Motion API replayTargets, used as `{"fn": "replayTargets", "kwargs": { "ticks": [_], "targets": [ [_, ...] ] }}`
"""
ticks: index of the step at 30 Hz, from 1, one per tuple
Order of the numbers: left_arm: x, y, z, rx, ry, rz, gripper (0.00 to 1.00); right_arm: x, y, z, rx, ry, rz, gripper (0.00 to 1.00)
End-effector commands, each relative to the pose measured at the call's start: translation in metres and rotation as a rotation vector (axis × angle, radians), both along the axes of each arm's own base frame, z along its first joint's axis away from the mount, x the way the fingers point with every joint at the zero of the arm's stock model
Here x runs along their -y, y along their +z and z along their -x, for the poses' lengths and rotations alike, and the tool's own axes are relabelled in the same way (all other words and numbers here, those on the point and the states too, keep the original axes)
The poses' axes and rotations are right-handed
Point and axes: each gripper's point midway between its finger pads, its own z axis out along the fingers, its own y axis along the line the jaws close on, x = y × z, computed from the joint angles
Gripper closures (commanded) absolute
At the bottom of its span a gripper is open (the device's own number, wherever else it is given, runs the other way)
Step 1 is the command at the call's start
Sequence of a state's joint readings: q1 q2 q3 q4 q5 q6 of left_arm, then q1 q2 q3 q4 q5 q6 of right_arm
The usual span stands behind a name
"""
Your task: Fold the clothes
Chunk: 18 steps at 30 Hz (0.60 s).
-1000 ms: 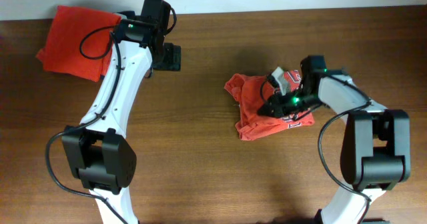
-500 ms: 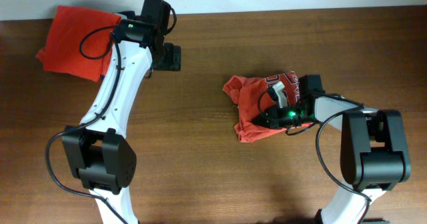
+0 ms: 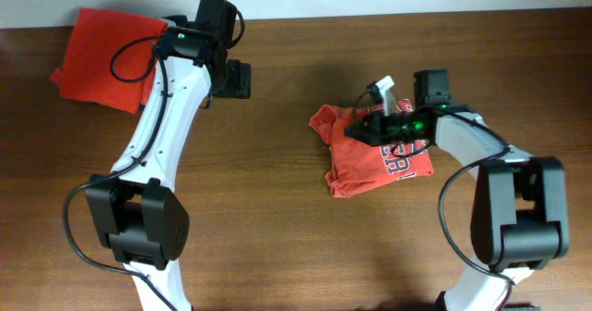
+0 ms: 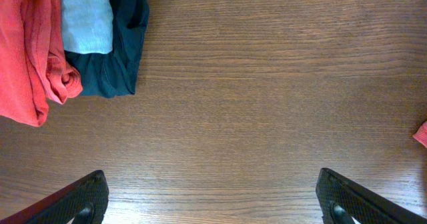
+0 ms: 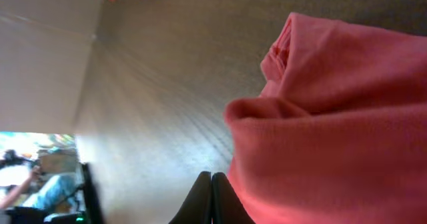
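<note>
Lettering (image 3: pixel 399 160) half hidden on crumpled T-shirt (image 3: pixel 354 169); right jaws pressed together, left jaws wide.

On the table (image 3: pixel 277 218), the T-shirt (image 3: pixel 379 163) lay bunched toward three o'clock from the centre. A pile of folded garments (image 3: pixel 97 56) sat in the ten o'clock corner, at the far edge, well apart from the T-shirt. The left gripper (image 3: pixel 236 78) stood over bare table just at three o'clock of that pile, between it and the T-shirt. The right gripper (image 3: pixel 368 130) was over the T-shirt's twelve o'clock edge, its arm reaching in from five o'clock. In the left wrist view the pile filled the ten o'clock corner, and a tip of the T-shirt showed at the three o'clock border.
</note>
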State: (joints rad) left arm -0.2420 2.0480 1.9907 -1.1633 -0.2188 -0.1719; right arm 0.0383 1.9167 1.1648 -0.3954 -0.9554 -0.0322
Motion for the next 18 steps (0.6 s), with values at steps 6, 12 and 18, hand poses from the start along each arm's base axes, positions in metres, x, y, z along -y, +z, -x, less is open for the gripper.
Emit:
{"fn": "replayTargets", "kwargs": {
  "ticks": [6,12,18],
  "targets": [
    [0.000,0.008,0.000,0.018,-0.007,-0.011,0.01,-0.021,-0.028,-0.041,0.140,-0.072,0.156,0.96],
    [0.000,0.008,0.000,0.018,-0.007,-0.012,0.01,-0.020,-0.064,-0.047,0.117,-0.116,0.264,0.96],
    [0.000,0.008,0.000,0.018,-0.007,-0.011,0.01,-0.043,-0.092,-0.052,0.161,-0.074,0.241,0.96]
  ]
}}
